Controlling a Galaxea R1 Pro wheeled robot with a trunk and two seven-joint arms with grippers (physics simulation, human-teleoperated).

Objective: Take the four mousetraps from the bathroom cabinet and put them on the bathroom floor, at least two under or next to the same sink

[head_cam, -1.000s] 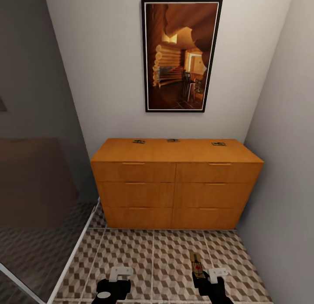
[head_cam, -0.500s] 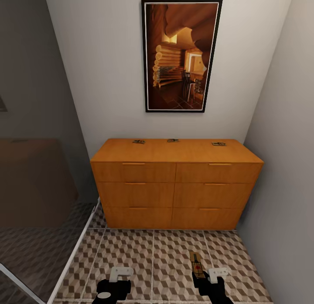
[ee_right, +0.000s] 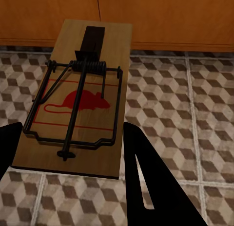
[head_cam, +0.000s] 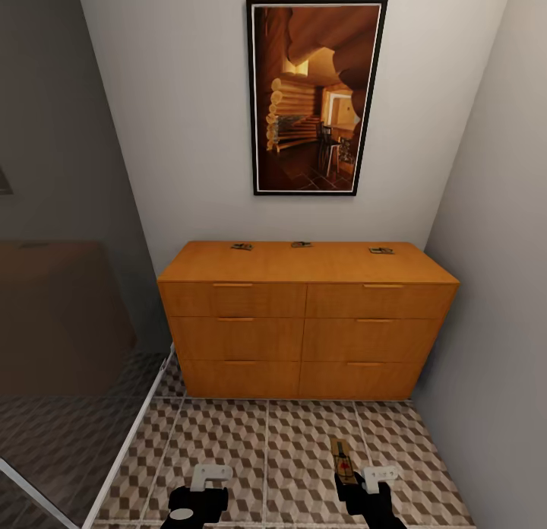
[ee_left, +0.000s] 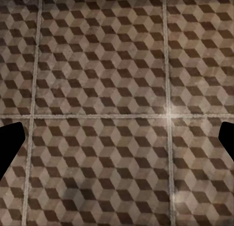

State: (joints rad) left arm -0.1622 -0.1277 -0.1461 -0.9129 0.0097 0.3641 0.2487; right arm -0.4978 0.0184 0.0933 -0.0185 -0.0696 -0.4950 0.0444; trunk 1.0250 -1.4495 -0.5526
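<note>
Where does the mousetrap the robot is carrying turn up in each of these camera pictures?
Head view: the held mousetrap sits near the bottom edge, right of centre, in the right tool.
Left wrist view: not in it.
Right wrist view: large, centre-left.
Shared landmark: the cube-patterned floor tiles.

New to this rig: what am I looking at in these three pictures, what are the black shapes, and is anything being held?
These are simulator renders of a wheeled robot with two arms. The large picture comes from its head camera, looking down at an orange-brown cabinet under a framed picture. Three mousetraps lie on the cabinet's top. The black shapes at the bottom are the left gripper and right gripper. The other two pictures come from cameras at each wrist. The left wrist view looks at the cube-patterned floor, fingers apart with nothing between them. The right wrist view shows a fourth mousetrap clamped between the fingers, held above the tiles.
</note>
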